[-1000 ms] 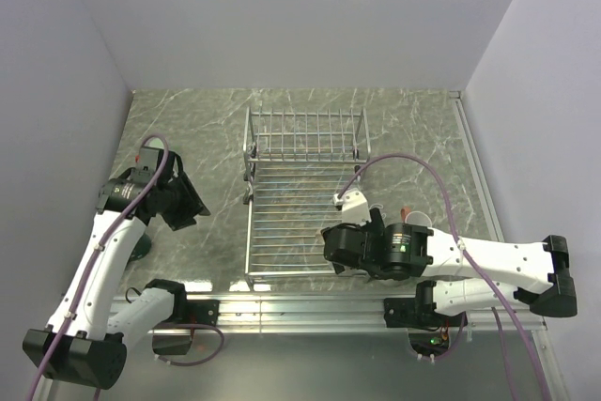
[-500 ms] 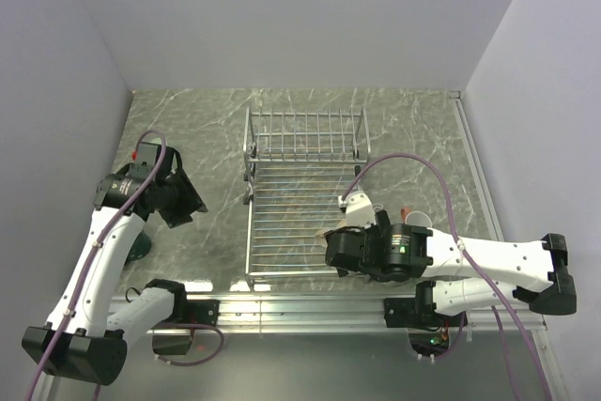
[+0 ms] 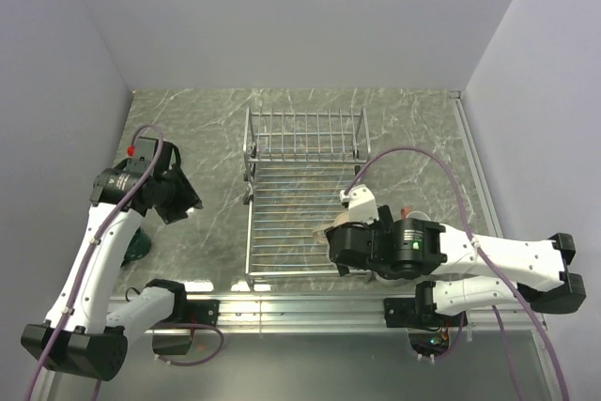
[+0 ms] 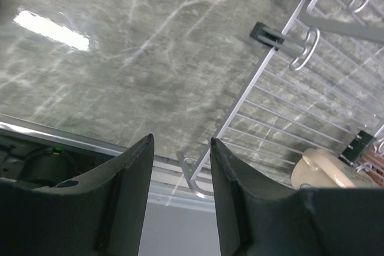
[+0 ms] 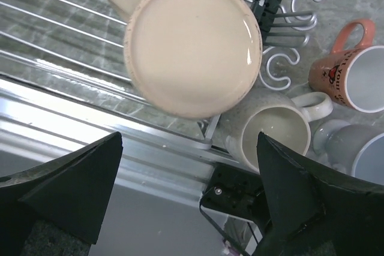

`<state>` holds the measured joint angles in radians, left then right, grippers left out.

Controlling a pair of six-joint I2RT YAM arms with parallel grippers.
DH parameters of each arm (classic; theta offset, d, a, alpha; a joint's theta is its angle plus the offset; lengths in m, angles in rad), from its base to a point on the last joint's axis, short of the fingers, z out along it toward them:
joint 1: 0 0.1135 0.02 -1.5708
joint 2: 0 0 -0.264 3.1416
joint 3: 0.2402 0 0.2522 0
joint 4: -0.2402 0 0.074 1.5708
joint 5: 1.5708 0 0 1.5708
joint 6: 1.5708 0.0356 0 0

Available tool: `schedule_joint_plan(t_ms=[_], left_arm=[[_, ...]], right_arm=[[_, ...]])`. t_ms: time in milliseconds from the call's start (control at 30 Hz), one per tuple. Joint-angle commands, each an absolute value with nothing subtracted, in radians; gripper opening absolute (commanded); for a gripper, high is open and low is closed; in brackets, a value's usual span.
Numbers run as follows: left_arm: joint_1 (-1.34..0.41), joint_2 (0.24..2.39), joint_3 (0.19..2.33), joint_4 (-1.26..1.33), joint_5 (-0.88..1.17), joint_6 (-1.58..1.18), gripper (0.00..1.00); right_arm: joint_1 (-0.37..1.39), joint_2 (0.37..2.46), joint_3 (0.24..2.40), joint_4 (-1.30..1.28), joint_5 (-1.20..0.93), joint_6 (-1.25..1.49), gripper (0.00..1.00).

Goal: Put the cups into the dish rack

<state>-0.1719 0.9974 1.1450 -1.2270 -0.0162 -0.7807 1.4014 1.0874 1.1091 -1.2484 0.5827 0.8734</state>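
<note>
1. right end effector (image 5: 189, 142): i am holding it spread wide above the near right corner of the dish rack (image 3: 305, 196). its fingers (image 5: 72, 190) are standing far apart at the two edges of the wrist view. nothing is sitting between them, so i am gripping nothing.

2. tan cup (image 5: 192, 46): it is resting on the wire floor of the rack, just inside the near right corner. it is lying below the gap of that end effector and apart from both fingers. its handle is pointing away toward the rack's interior. the round face turned toward my camera is looking flat and even, so it may be the base rather than the mouth; i cannot tell for certain.

3. cups outside the rack: the cream-white cup (image 5: 273, 127) is standing mouth up on the counter (image 3: 413, 138), just beside the rack's right edge. the salmon-red cup (image 5: 354, 73) and the pale blue cup (image 5: 363, 151) are standing just to the right of it, also mouth up. the dark teal cup (image 3: 139, 247) is sitting well to the left of the rack, partly hidden by my left arm.

4. left end effector (image 4: 180, 142): i am holding it partly open over the counter, to the left of the rack. the gap between its fingers is showing only counter, the rack's near left corner wire and the metal rail (image 4: 72, 135). it is holding nothing.
</note>
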Motion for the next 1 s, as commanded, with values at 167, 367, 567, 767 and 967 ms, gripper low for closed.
schedule_joint_plan(t_ms=[167, 367, 567, 767, 967], left_arm=[[-0.153, 1.068, 1.345, -1.319, -0.261, -0.827, 0.5], [-0.074, 1.21, 1.457, -1.298, -0.325, -0.824, 0.52], [-0.017, 1.397, 1.517, -1.2, -0.354, -0.744, 0.79], [0.086, 1.589, 1.591, -1.049, -0.299, -0.58, 0.98], [0.175, 1.772, 1.73, -0.985, -0.17, -0.543, 0.94]], right_arm=[[1.427, 1.02, 1.333, -1.287, 0.663, 0.844, 1.0], [1.427, 1.04, 1.428, -1.298, 0.669, 0.813, 1.0], [1.427, 0.985, 1.413, -1.298, 0.64, 0.818, 1.0], [1.425, 0.916, 1.44, -1.362, 0.647, 0.86, 1.0], [1.427, 0.851, 1.445, -1.425, 0.653, 0.929, 1.0]])
